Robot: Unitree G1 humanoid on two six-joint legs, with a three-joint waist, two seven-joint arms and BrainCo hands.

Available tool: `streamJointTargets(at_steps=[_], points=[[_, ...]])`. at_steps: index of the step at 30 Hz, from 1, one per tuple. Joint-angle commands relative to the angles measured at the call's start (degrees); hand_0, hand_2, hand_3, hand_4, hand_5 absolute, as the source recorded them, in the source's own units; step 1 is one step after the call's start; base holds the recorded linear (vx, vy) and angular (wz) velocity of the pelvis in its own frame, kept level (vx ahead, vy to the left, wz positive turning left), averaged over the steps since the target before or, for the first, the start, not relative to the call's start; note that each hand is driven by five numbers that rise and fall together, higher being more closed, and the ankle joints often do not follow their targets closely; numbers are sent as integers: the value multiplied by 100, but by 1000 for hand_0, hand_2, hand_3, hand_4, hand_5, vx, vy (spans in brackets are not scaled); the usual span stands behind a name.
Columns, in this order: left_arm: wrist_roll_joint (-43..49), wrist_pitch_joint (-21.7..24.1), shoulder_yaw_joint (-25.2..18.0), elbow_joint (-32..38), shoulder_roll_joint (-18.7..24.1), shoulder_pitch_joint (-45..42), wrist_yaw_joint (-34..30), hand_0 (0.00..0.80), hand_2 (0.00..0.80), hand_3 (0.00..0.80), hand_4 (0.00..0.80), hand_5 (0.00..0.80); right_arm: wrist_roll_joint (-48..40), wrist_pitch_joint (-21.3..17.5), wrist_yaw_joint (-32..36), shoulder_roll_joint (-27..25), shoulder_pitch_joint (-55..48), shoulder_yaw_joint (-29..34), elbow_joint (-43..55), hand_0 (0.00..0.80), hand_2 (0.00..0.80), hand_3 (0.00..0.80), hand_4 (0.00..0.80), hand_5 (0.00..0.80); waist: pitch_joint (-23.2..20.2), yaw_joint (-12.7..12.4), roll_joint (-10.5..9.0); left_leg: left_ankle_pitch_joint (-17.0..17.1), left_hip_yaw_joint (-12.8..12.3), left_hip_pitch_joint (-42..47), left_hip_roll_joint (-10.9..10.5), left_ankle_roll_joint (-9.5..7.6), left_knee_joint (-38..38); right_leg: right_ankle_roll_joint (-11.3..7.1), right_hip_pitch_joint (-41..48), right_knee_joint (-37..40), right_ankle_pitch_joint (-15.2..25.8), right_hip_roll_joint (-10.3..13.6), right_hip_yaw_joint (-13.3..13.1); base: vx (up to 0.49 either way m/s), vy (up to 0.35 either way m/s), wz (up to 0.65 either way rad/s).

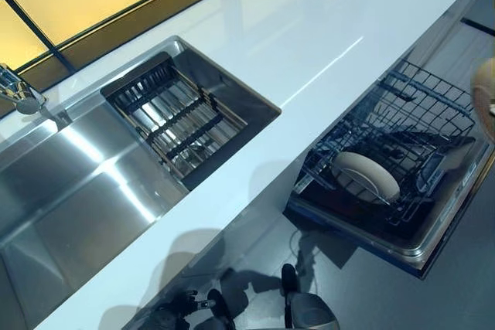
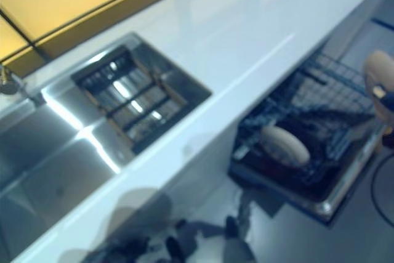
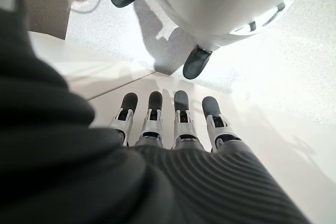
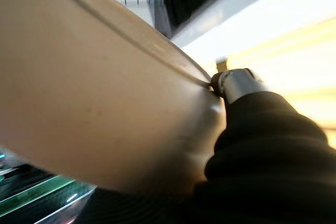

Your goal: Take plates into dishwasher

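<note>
Right hand (image 4: 231, 85) apparently pinches a beige plate (image 4: 94, 87) (another sits racked); left hand (image 3: 173, 124) straight-fingered.

I see one cream plate (image 1: 365, 176) standing on edge, slightly tilted, among the wire tines of the dishwasher's pulled-out dark lower rack (image 1: 418, 113), toward the rack's front. A second plate (image 4: 94, 87), beige and smooth with a raised ring on its underside, fills my right wrist view, its rim pinched by the right hand (image 4: 236, 85). From the head cameras that same plate shows only as a pale edge beside the rack's far side.
</note>
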State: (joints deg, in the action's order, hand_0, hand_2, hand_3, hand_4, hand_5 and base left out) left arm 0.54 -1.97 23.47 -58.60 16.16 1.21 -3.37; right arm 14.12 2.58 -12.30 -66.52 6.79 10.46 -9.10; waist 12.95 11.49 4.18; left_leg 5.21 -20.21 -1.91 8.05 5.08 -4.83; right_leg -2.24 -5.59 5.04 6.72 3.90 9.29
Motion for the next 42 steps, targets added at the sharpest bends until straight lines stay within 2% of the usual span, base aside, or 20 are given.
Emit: streamJointTargets(at_steps=[1, 5, 13, 20, 25, 31, 42], points=[[143, -26, -219, 109, 539, 559, 13, 0, 0, 0, 0, 0, 318, -16, 270, -198, 857, -299, 139, 800, 800, 800, 800, 800, 153, -236, -557, -29, 117, 182, 223, 224, -17, -224, 3, -330, -338, 112, 115, -58, -46, -1], [162, -52, -211, 105, 579, 606, 10, 0, 0, 0, 0, 0, 533, 249, 465, -87, 1102, -676, -2, 800, 800, 800, 800, 800, 244, -272, -533, -8, 136, 113, 217, 228, -17, -233, -58, -344, -323, 126, 143, -43, -43, 0], [227, -120, -136, 188, 643, 716, 4, 0, 0, 0, 0, 0, 841, 412, 490, 148, 1654, -1285, -591, 800, 800, 800, 800, 800, 444, -384, -394, 8, 192, -5, 160, 230, -17, -251, -173, -340, -279, 195, 211, -47, -37, 4], [178, -113, -45, 329, 730, 800, -57, 0, 0, 0, 0, 0, 1103, 671, 483, 15, 2336, -1780, -965, 800, 800, 800, 800, 800, 603, -485, -182, 27, 305, -155, 65, 225, -17, -251, -347, -432, -297, 260, 244, -46, -25, 4], [19, -82, 31, 521, 748, 824, -91, 0, 0, 0, 0, 0, 1269, 934, 407, -153, 3080, -2288, -1490, 800, 800, 800, 800, 800, 764, -567, 66, 67, 359, -306, -31, 243, -17, -247, -518, -414, -255, 316, 288, -40, -1, 2], [-125, -40, 14, 634, 856, 847, -144, 0, 0, 0, 0, 0, 1179, 1306, 281, -206, 3417, -2498, -1768, 800, 800, 800, 800, 800, 901, -614, 223, 91, 414, -468, -81, 233, -17, -240, -737, -641, -365, 355, 287, -41, -6, 0], [-236, -10, 118, 757, 900, 940, -201, 0, 0, 0, 0, 0, 1023, 1473, 192, -221, 3666, -2595, -2351, 800, 800, 800, 800, 800, 1037, -648, 478, 94, 495, -536, -170, 214, -17, -202, -958, -932, -498, 447, 325, -13, 3, 5]])
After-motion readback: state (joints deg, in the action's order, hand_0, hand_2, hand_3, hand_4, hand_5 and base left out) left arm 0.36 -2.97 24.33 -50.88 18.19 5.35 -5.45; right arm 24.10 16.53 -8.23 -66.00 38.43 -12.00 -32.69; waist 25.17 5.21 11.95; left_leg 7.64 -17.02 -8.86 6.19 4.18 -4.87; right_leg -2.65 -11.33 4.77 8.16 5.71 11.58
